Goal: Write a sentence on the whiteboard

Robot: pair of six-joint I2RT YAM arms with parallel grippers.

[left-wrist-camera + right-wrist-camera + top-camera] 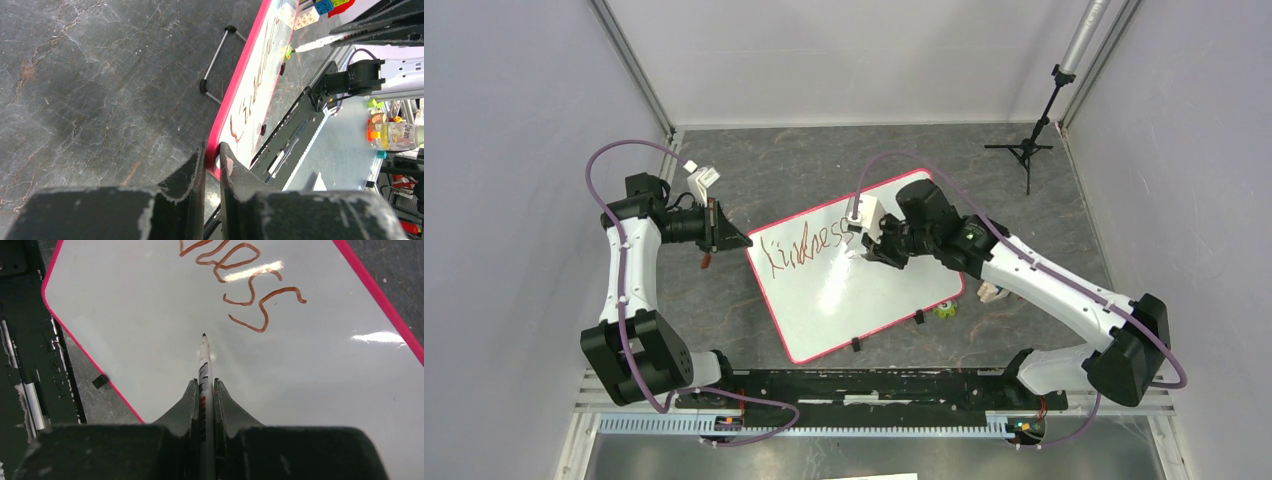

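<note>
On the table: whiteboard (864, 290) raised on metal legs and askew between the two arms, red-pink border, two black clips (856, 345) on the near long edge.
At the board's left corner: left pincer (212, 150) closed down on the border, one finger on each side of the rim; judged to be steadying the board.
Over the board's middle: right pincer (204, 385) clamped tight on a marker (203, 352), barrel running out between the fingers, tip aimed at bare white.
Tip contact: none, lifted clear of the surface.
Sentence (250, 295): one reddish-brown word across the upper part, roughly "kindness"; final "s" just up and to the right of the tip in the right wrist view.
Step in hand: probably the shift between words, with the first word seemingly complete and a second line not yet begun.
Progress: judged near halfway; lower part of the board unmarked.
Next move calls for: carrying the tip to the start of a fresh line below the first word, then setting it down lightly and evenly.
Also needed: firm hold at the corner, so that pen strokes cannot slide the board.
Risk: smearing wet ink with the fingers or cable.
</note>
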